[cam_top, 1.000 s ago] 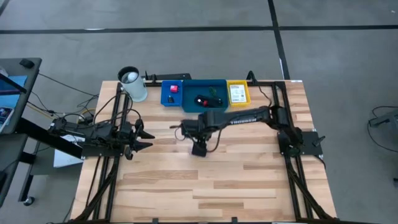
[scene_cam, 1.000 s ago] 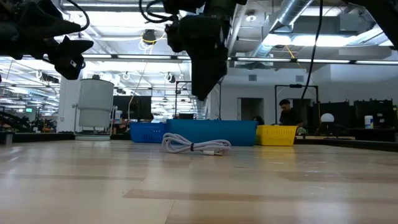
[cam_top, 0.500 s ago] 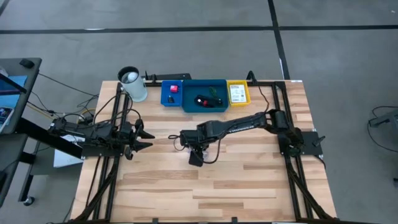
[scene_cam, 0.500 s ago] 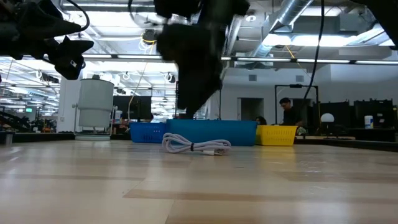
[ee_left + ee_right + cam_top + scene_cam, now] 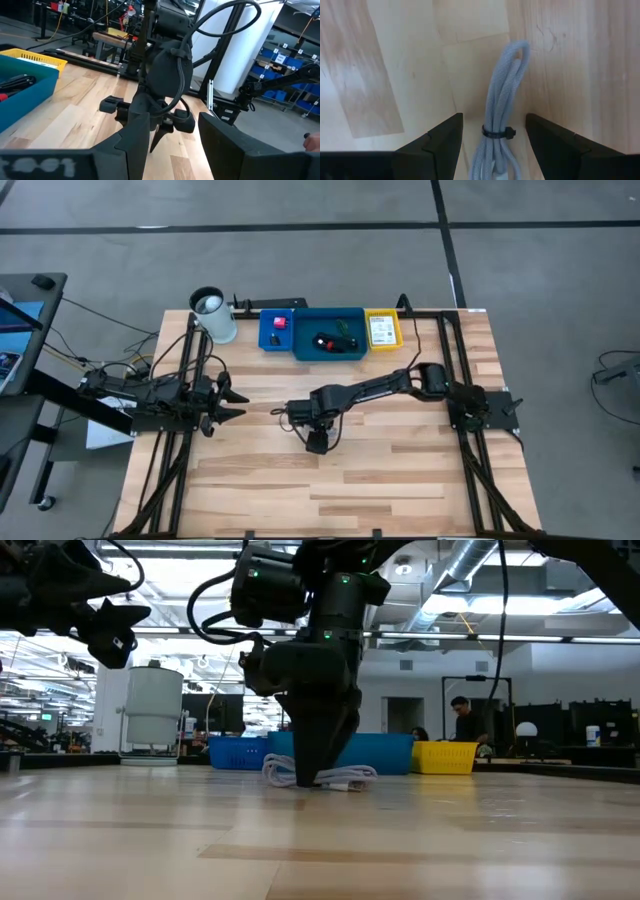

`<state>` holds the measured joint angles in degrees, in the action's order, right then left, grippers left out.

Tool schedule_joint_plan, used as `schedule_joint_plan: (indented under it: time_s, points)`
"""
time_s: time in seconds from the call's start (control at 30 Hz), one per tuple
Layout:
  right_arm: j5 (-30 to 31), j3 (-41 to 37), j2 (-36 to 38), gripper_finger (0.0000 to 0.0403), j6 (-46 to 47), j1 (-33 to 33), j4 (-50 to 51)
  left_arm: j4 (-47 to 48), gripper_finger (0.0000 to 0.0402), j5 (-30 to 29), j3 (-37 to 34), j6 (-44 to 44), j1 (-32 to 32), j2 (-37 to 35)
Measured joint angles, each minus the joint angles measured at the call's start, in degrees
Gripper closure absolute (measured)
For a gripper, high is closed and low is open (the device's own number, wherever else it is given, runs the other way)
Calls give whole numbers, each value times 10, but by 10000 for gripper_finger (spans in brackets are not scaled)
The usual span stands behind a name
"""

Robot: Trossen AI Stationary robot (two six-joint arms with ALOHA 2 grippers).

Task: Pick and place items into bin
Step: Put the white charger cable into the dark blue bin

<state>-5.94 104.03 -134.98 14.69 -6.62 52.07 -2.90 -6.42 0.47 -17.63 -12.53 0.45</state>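
Note:
A pale grey coiled cable (image 5: 502, 107), bound by a black tie (image 5: 498, 133), lies flat on the wooden table near its middle (image 5: 352, 777). My right gripper (image 5: 494, 122) points down over it and is open, with one finger on each side of the coil and a gap to both. In the low view its fingertips (image 5: 316, 772) reach down to the cable's level. My left gripper (image 5: 236, 402) waits open and level at the table's left edge, holding nothing.
Along the far edge stand a small blue bin (image 5: 266, 340) with a pink-red cube, a large blue bin (image 5: 305, 350) with a black-red cable bundle, and a yellow bin (image 5: 398, 340) with a white card. A white cup (image 5: 213, 315) stands at the far left. A person (image 5: 462, 725) is beyond the table.
My right gripper has come down from above the table toward the cable, drifting slightly toward the near edge, so that its fingers now stand either side of the coil. The cable has stayed where it was.

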Motion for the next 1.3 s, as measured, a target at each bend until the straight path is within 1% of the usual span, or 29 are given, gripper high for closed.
schedule_joint_plan:
  time_s: [0.1,0.2,0.3,0.43,0.47,0.53,0.63,0.77,0.83,0.93,1.0,1.07,1.1,1.2,1.3]
  points:
    - [1,0,-1,190,-1,0,1,0,242,0,0,-1,0,0]
    - [1,0,0,216,1,0,2,0,242,-1,0,-1,0,0]
    - [5,14,-1,267,3,1,18,0,242,-1,0,-1,0,0]
    - [1,63,-8,355,3,11,68,0,242,-1,0,-1,0,0]
    - [2,76,-10,366,3,14,81,0,242,-1,0,-1,0,0]
    - [14,106,-12,366,4,17,106,0,242,-1,0,-1,0,0]
    - [43,178,-10,365,1,27,147,0,242,-1,0,-1,0,0]
    - [98,279,-8,362,-44,51,211,0,242,-2,0,-1,0,0]
    - [113,310,-4,365,-68,71,225,0,242,-2,0,-1,0,0]
    - [122,287,36,365,-88,115,216,0,242,-3,0,-1,0,0]
    - [137,290,49,365,-109,150,211,0,242,-3,0,-1,0,0]
    - [150,287,57,365,-143,186,228,0,242,-3,0,-1,0,0]
    - [153,288,57,367,-163,203,215,0,242,-3,0,-1,0,0]
    - [129,287,57,369,-206,255,226,0,242,-3,0,-1,0,0]
    - [77,288,54,365,-253,302,225,0,242,-3,0,-1,0,0]
